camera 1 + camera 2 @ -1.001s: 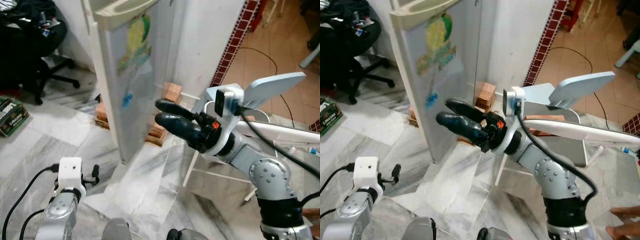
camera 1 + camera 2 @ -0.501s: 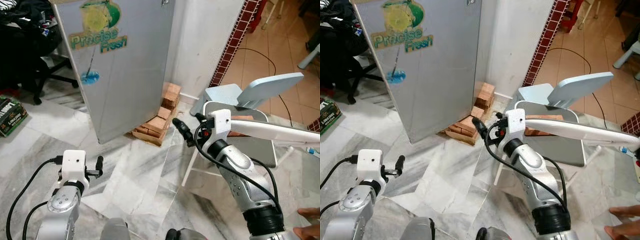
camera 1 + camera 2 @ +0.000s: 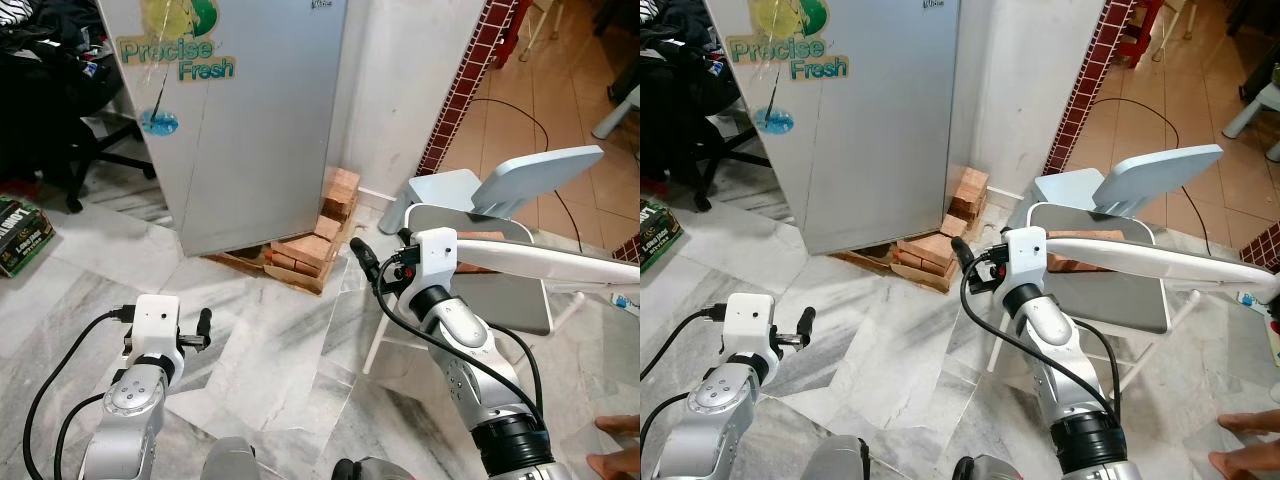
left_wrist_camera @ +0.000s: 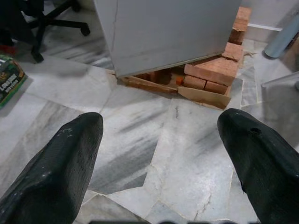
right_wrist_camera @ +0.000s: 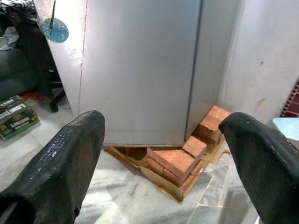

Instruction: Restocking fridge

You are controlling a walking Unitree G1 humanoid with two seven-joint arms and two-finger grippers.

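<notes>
The left claw [image 3: 203, 322] hangs low over the marble floor [image 3: 270, 350] with its fingers spread wide and empty, the fridge [image 3: 250, 110] well ahead of it and a little to its right. The right claw [image 3: 362, 262], raised higher, is likewise wide open and holds nothing; it points at the closed silver fridge door, which stands ahead and to its left on a stack of bricks [image 3: 315, 245], its long axis upright. By my reading the right claw is the nearer one to that door, with the folding chair [image 3: 500, 290] just behind it
</notes>
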